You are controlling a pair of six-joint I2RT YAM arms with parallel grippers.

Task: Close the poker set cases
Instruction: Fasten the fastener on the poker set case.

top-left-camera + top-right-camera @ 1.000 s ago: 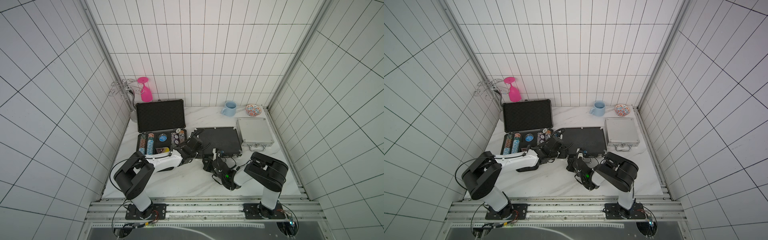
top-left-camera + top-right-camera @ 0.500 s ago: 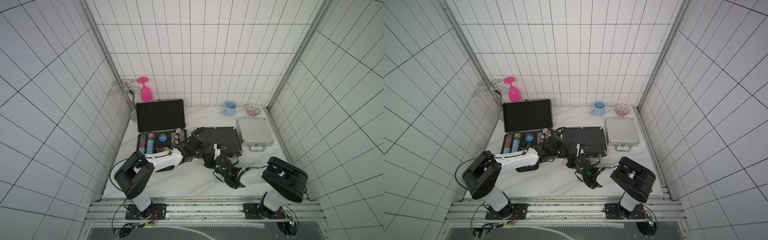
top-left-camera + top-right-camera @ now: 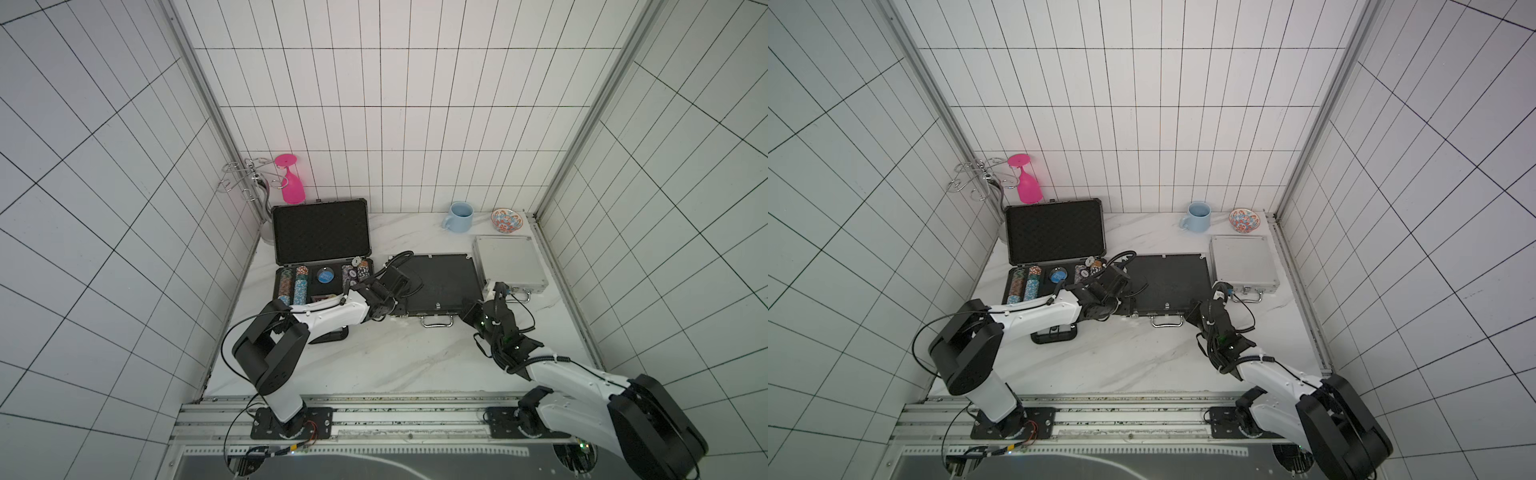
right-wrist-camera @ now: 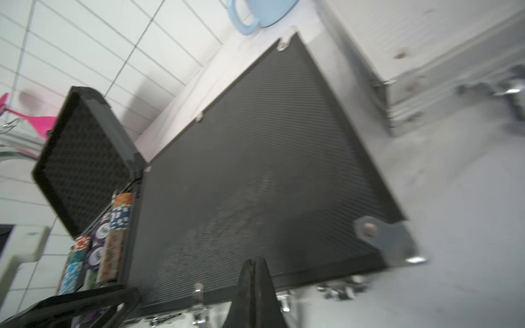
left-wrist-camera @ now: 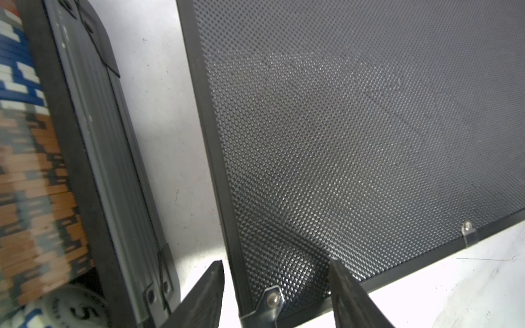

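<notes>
The left claw (image 5: 275,264) stands half open and holds nothing. One finger is over the top of the black case (image 3: 440,282) at a front corner, and the other is over the bare surface (image 5: 170,159) beside it. The right claw (image 4: 254,265) is fully closed and empty, and it points at the front edge of the same case, near the other front corner. The silver case (image 3: 509,259) lies just beyond the right claw, with its lid down. The grey case (image 3: 322,232) is just beside the left claw, on the side away from the right claw. Its lid stands upright, so this one is probably left to close.

The lid looks stiff and is lined with foam. The best place to take it seems to be the upper edge, pushed from behind. Past the upright it will likely fall by its own weight, so a slow guiding is safer. The base, full of chips (image 3: 297,284), seems heavy enough not to slide.

The left arm covers the front of the grey case and most of its handle, and its hinges do not show. The latches of the black case are blurred in the right wrist view, so it cannot be told whether they are locked.
</notes>
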